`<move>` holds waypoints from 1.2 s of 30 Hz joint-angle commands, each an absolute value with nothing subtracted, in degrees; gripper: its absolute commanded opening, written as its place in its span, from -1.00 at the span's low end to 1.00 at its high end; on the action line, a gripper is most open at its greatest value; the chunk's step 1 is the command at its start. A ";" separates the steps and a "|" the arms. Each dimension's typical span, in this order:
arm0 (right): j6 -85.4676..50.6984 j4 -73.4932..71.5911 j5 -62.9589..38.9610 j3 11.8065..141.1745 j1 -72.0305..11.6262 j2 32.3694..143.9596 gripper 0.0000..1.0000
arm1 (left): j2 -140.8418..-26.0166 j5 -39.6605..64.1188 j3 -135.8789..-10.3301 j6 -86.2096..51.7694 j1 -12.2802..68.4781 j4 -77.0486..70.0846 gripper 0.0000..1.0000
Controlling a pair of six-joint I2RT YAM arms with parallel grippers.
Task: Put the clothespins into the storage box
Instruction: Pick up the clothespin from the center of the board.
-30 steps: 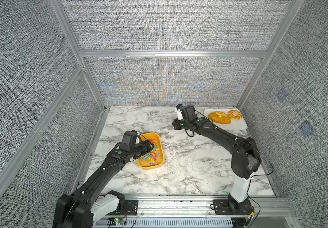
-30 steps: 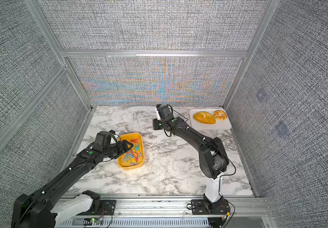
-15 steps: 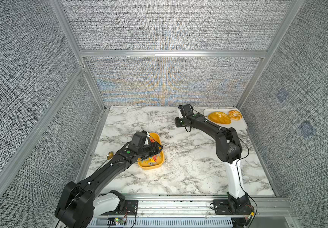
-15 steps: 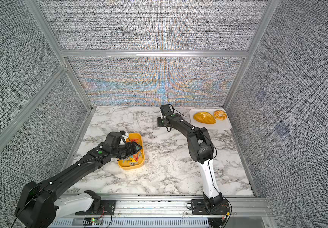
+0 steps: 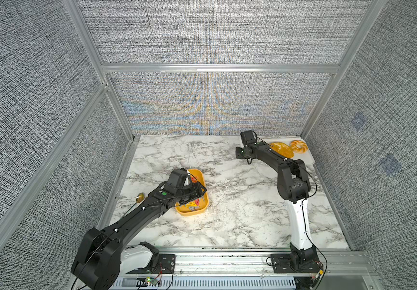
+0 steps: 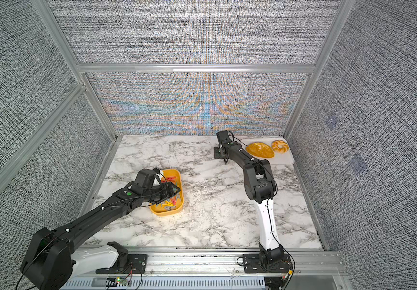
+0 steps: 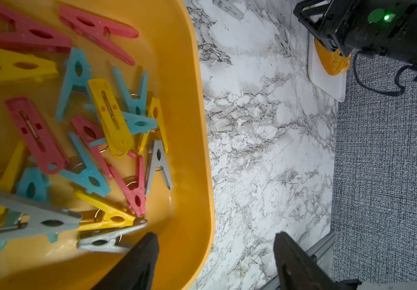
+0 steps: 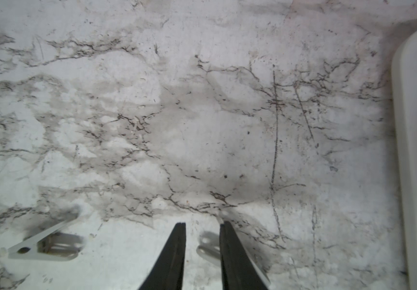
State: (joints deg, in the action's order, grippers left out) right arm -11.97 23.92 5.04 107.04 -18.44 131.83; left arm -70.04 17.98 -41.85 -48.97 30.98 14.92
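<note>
The yellow-orange storage box (image 5: 192, 214) (image 6: 167, 213) stands left of the table's middle. It holds several clothespins (image 7: 107, 120) in red-pink, yellow, teal and grey. My left gripper (image 7: 216, 234) hovers open over the box's right wall (image 7: 189, 150), one finger inside, one over the marble, holding nothing. My right gripper (image 8: 202, 223) is low over the marble at the back, beside the white tray. Its jaws stand a little apart around the end of a grey clothespin (image 8: 210, 247), which lies on the table against one finger. Another grey clothespin (image 8: 46, 244) lies close by.
A flat white tray (image 5: 307, 160) (image 6: 286, 160) with a bread loaf (image 5: 281, 149) and a bagel (image 5: 298, 146) sits in the back right corner. A small round yellowish object (image 5: 140, 197) lies by the left wall. Padded walls enclose the marble table on three sides.
My left gripper has swung right, from the box's left side to over its right wall. My right arm has folded up, and its gripper has shifted toward the tray at the back.
</note>
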 commanded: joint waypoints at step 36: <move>-10.81 21.36 3.87 97.70 -16.52 129.27 -0.58 | -71.88 19.24 -42.72 -49.13 31.55 12.57 0.54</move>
